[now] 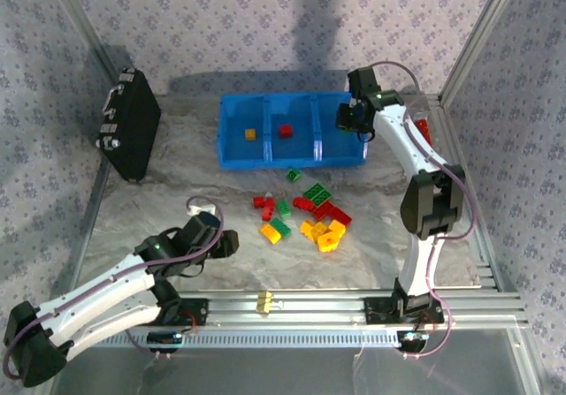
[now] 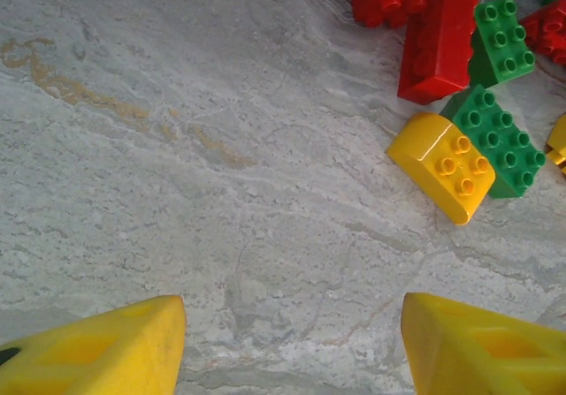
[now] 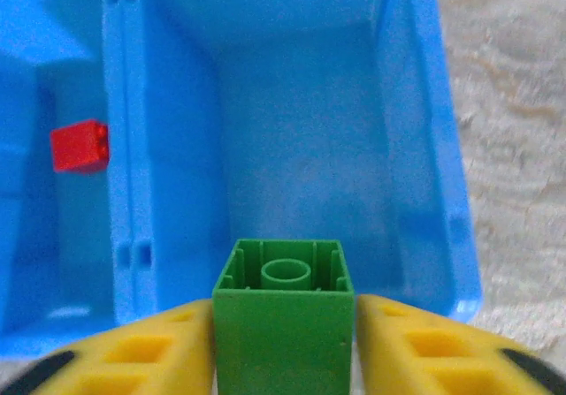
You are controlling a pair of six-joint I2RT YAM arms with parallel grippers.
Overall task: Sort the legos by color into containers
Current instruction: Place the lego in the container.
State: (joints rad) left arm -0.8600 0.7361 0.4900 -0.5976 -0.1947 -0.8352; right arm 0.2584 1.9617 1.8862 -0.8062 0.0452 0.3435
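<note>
The blue tray lies at the back of the table, with a yellow lego in its left container and a red lego in the middle one. My right gripper hangs over the right container, shut on a green lego whose hollow underside faces the camera. The red lego shows past the divider. Several loose red, green and yellow legos lie mid-table. My left gripper is open and low over bare table, left of a yellow lego and a green one.
A black case leans at the back left. A red tube lies behind the right arm, beside the tray's right end. A small yellow piece sits on the front rail. Metal frame posts border both sides.
</note>
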